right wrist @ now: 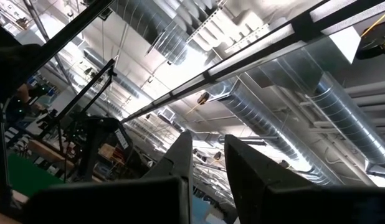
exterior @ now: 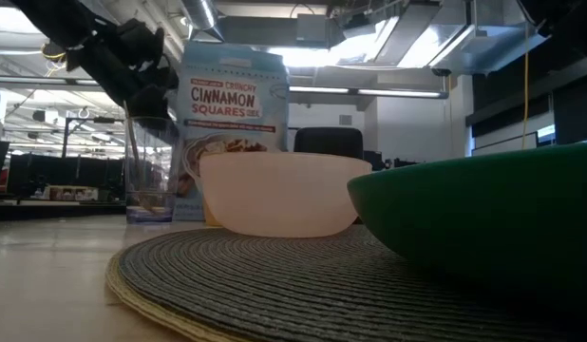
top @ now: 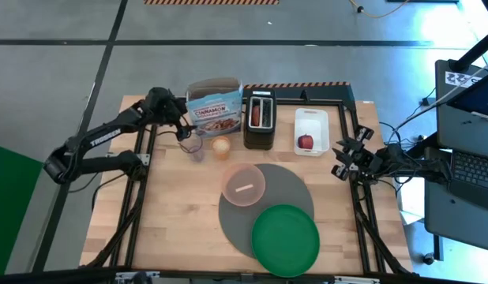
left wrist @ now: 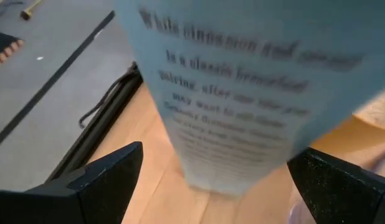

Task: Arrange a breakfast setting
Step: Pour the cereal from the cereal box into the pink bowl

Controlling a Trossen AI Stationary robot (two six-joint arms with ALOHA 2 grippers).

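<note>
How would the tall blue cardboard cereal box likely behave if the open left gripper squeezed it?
The tall blue cardboard cereal box stands upright and narrow, so it probably tips easily. Its top looks opened, so the walls may flex between the left gripper fingers.

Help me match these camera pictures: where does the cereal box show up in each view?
High view: the cereal box lies at the table's back, left of the toaster.
Low view: cereal box stands left of centre, behind the pink bowl.
Left wrist view: its text panel fills the middle, between the open left claw's fingers.
Right wrist view: not in it; mostly ceiling.
Shared landmark: the pink bowl.
</note>
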